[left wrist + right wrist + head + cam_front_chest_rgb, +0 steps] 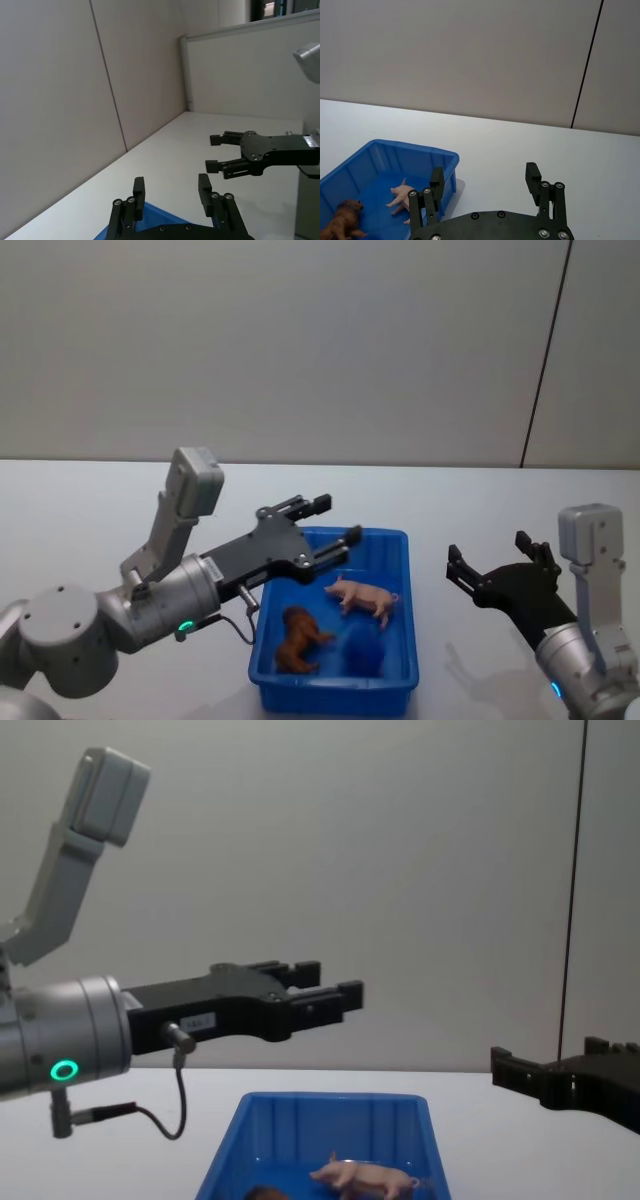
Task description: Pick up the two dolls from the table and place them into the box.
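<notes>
Left gripper (322,521): released and empty, raised above the far left rim of the box (400,540). You find both dolls below and just ahead of it: pink pig (362,597) and brown shaggy animal (299,638), lying on the box floor beside a small blue object (362,648).

Right gripper (492,566): released and empty, held over bare worktop (80,510), the box well off to its left.

Judgement: both placements look done; the raised, spread fingers suit arms clearing the box.
</notes>
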